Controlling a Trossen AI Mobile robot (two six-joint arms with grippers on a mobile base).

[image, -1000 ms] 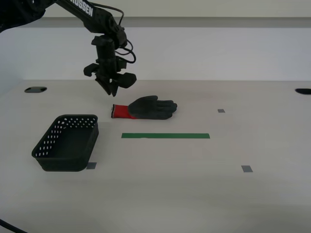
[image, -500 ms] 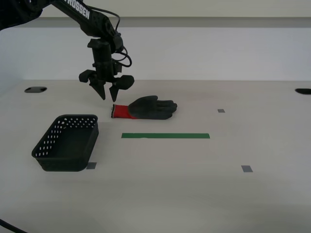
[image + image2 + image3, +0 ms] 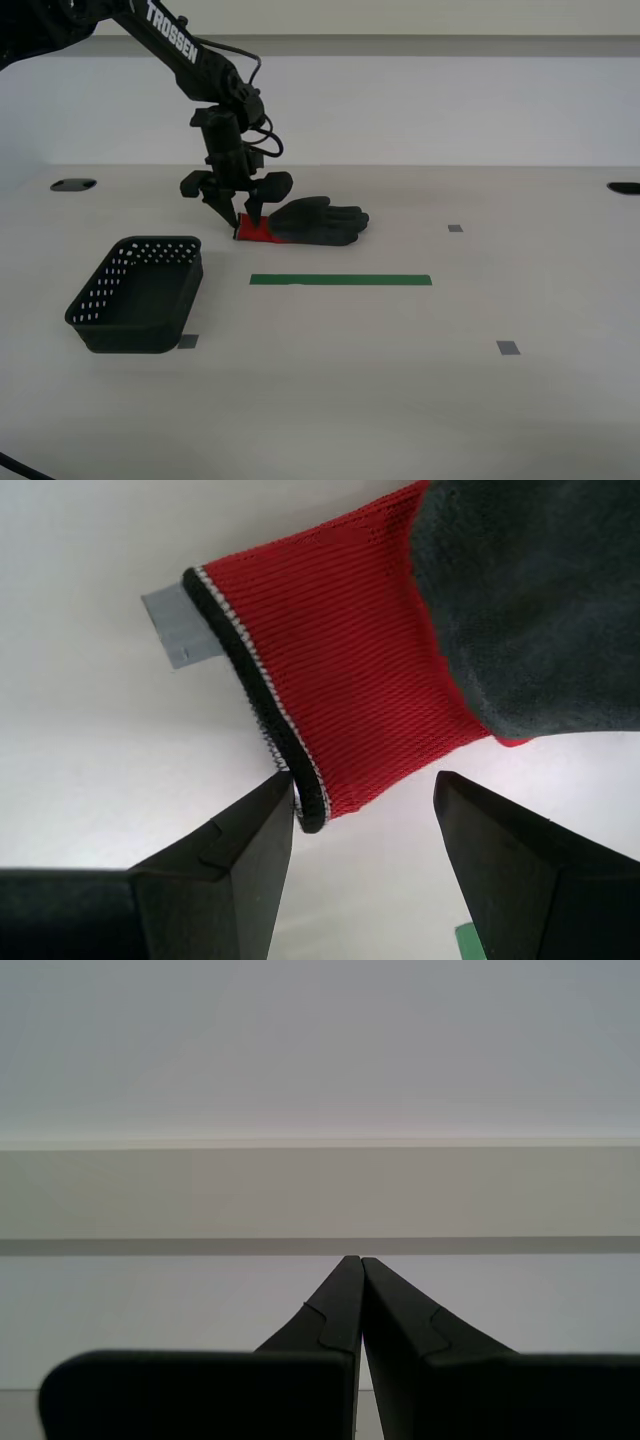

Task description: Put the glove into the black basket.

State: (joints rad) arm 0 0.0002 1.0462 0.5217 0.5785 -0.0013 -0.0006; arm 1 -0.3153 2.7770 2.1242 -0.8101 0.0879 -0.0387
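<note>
The glove, dark grey with a red knit cuff, lies flat on the table in the exterior view. My second gripper is open and hangs just above the cuff end. In the second wrist view the red cuff sits between and just beyond the two black fingers, which stand apart on either side of its edge. The black basket stands empty on the table toward the exterior view's left, nearer the camera than the glove. My first gripper is shut on nothing and points at a plain wall.
A green tape strip lies in front of the glove. Small grey tape squares sit on the table, one under the cuff. Dark holes mark the table's far corners.
My second gripper has come down and toward the exterior view's right, from above the table beside the glove to just over the red cuff. Its jaws stay open. The glove has shifted slightly to the right; the basket has not moved.
</note>
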